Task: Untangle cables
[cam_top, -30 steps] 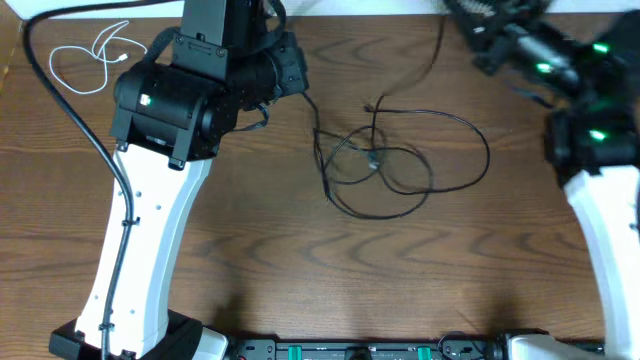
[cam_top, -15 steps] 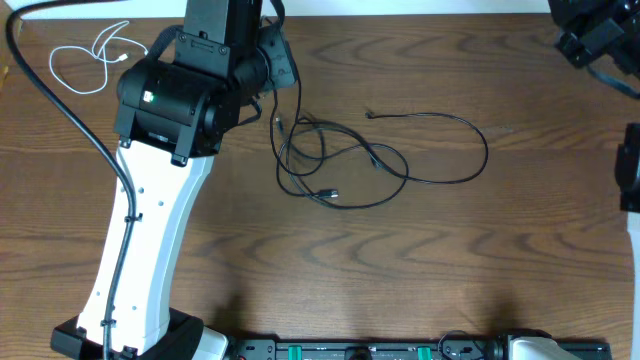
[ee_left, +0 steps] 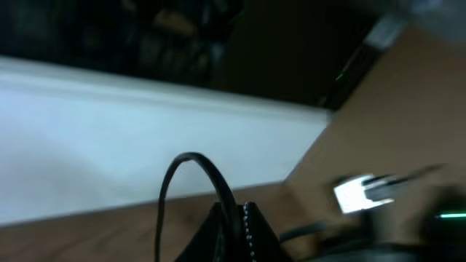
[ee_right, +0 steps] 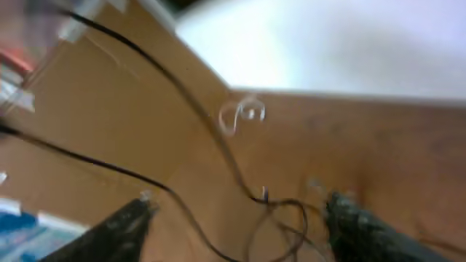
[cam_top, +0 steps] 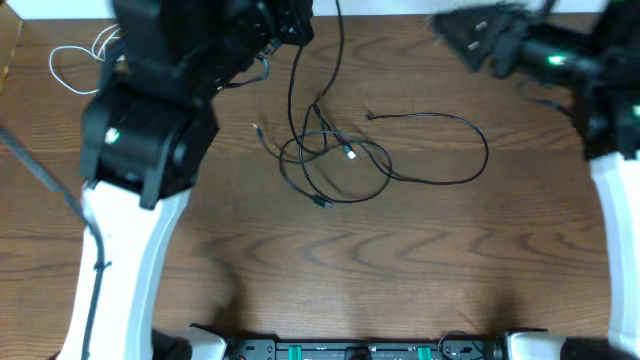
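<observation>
Cables (cam_top: 335,160): black ones tangled mid-table; we see one strand (cam_top: 292,90) raised.
Left gripper (ee_left: 234,216): clenched on that strand.
Right gripper (ee_right: 239,205): fingers apart, empty.

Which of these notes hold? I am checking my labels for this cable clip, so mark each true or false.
1. The left gripper is shut on a black cable. True.
2. The white cable is part of the tangle at mid-table. False: it lies apart, near the table's far left corner.
3. The right gripper grips a black cable. False: its jaws stand wide open, with nothing between them.
4. Several black loops cross one another on the table. True.
</observation>
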`<state>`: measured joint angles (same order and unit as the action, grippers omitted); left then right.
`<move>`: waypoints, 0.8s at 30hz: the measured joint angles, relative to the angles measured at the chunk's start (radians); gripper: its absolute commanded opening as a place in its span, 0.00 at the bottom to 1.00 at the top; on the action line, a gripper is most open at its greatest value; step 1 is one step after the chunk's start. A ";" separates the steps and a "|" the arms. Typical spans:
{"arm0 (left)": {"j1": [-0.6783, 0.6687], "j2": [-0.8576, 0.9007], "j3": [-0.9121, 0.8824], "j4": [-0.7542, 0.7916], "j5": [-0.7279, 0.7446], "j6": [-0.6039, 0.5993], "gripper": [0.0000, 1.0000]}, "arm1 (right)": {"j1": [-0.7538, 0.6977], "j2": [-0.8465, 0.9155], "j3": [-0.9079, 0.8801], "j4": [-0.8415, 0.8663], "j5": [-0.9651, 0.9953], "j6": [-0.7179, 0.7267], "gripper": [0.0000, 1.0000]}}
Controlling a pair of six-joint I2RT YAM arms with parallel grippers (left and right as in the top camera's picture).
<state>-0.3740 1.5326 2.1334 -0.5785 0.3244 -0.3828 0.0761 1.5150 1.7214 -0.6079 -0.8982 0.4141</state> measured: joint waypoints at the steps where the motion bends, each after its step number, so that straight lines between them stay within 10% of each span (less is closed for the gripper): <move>1: 0.000 -0.011 0.000 0.011 0.012 -0.011 0.07 | 0.021 0.023 -0.001 -0.024 0.000 -0.016 0.80; 24: 0.000 -0.012 0.000 0.189 0.090 -0.194 0.07 | 0.382 0.342 -0.007 -0.249 0.267 -0.087 0.93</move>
<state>-0.3740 1.5204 2.1334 -0.3897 0.4145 -0.5766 0.4580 1.8572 1.7145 -0.8566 -0.6308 0.3267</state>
